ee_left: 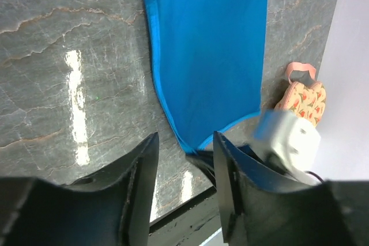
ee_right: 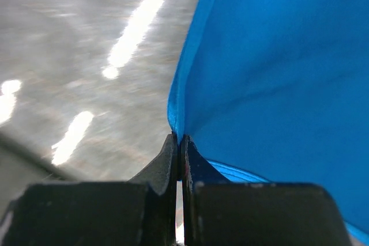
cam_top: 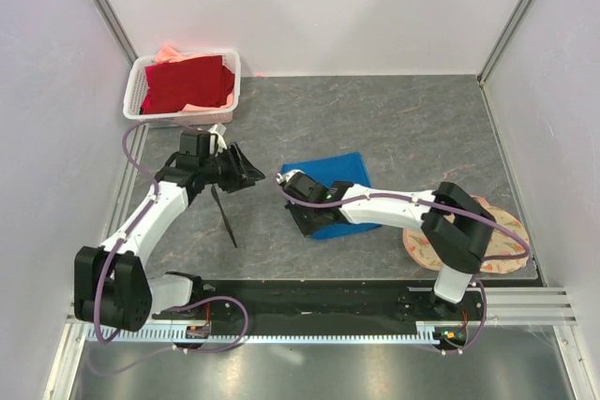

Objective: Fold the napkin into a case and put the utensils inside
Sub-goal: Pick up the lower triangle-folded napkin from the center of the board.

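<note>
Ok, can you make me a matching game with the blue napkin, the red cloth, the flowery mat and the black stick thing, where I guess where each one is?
Things:
1. napkin
2. red cloth
3. flowery mat
4. black utensil

Places:
A. in the white basket
B. pinched at its edge by the right gripper
C. lying on the table beside the left arm
D. partly hidden by the right arm

Pairs: 1-B, 2-A, 3-D, 4-C
</note>
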Robot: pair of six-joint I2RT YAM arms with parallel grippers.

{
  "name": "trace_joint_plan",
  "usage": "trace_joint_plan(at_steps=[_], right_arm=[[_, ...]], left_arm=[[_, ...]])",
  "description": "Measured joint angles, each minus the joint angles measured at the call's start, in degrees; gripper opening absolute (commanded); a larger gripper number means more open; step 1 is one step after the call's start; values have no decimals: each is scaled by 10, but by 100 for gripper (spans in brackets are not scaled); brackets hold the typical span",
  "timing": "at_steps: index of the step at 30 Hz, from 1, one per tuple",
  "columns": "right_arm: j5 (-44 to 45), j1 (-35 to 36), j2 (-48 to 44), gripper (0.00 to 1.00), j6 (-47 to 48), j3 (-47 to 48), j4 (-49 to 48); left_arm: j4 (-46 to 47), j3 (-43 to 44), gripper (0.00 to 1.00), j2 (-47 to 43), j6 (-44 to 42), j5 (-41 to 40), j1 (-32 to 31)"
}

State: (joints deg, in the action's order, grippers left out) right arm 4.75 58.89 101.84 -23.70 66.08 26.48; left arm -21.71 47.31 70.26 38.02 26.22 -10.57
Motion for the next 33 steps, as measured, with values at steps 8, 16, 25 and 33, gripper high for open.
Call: trace_joint_plan(at_steps=[8, 16, 25, 33], right_arm=[[-125, -40, -87, 0, -23, -63, -71], [-196, -76, -107, 0, -51, -134, -117], [-230, -99, -158, 0, -66, -156, -140], [-259, -135, -172, 0, -68, -171, -154]], left_arm=[[43, -11, 58, 95, 51, 23, -2], [57, 16, 58, 179, 89, -2, -33], [84, 49, 56, 259, 92, -27, -50], [90, 61, 56, 264, 75, -72, -57]])
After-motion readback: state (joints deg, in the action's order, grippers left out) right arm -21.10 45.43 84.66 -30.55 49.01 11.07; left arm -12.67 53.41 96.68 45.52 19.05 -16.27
